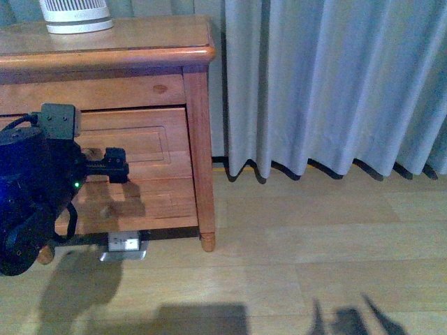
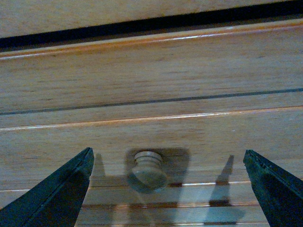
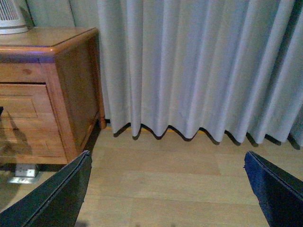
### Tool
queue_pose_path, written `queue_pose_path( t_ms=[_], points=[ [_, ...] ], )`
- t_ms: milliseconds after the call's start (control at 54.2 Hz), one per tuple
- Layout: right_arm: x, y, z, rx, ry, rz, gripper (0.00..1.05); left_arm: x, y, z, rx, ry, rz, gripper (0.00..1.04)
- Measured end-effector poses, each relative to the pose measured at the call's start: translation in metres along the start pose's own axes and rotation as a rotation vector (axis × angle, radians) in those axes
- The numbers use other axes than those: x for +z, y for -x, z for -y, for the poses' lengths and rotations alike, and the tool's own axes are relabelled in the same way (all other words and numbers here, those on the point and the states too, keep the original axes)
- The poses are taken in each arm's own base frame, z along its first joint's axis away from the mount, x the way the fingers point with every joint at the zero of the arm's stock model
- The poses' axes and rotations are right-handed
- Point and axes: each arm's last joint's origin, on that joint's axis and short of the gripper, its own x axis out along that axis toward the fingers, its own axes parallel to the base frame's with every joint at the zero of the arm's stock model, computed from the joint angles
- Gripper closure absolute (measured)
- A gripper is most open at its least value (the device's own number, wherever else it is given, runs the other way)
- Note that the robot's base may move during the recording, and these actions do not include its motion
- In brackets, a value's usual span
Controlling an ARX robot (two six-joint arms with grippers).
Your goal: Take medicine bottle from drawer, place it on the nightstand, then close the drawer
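Observation:
The nightstand (image 1: 140,52) stands at the left, with its orange-brown top and front showing. Its upper drawer (image 1: 157,143), with the recessed panel front, is shut. My left gripper (image 1: 115,166) is open right in front of that drawer front. In the left wrist view, the left gripper (image 2: 166,153) has a round wooden knob (image 2: 147,171) between its spread fingers, a little ahead of the tips and not touched. My right gripper (image 3: 166,155) is open and empty above the wooden floor, to the right of the nightstand (image 3: 71,94). The medicine bottle is not in view.
A large white ribbed device (image 1: 75,15) stands on the nightstand's top. A grey curtain (image 1: 328,84) hangs to the floor at the right. A small white box (image 1: 126,244) lies under the nightstand. The wooden floor (image 1: 314,244) spreads out to the right.

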Motion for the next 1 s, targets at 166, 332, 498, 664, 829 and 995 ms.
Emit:
queue_pose_path(
  t_ms=[166, 332, 498, 664, 829, 995],
  points=[
    [0.0, 0.0, 0.0, 0.0, 0.0, 0.0, 0.07, -0.003, -0.002, -0.0018, 0.003, -0.001, -0.013, 0.07],
    [0.0, 0.0, 0.0, 0.0, 0.0, 0.0, 0.07, -0.004, -0.0032, -0.0027, 0.009, -0.001, -0.013, 0.07],
    [0.0, 0.0, 0.0, 0.0, 0.0, 0.0, 0.07, -0.0044, -0.0039, -0.003, 0.021, -0.002, -0.025, 0.33],
    [0.0, 0.0, 0.0, 0.0, 0.0, 0.0, 0.07, -0.0058, -0.0042, -0.0029, 0.02, -0.004, -0.043, 0.6],
    [0.0, 0.0, 0.0, 0.0, 0.0, 0.0, 0.07, -0.0061, -0.0042, -0.0029, 0.028, -0.005, -0.046, 0.8],
    [0.0, 0.0, 0.0, 0.0, 0.0, 0.0, 0.07, -0.0061, -0.0042, -0.003, 0.034, -0.008, -0.047, 0.82]
  ],
)
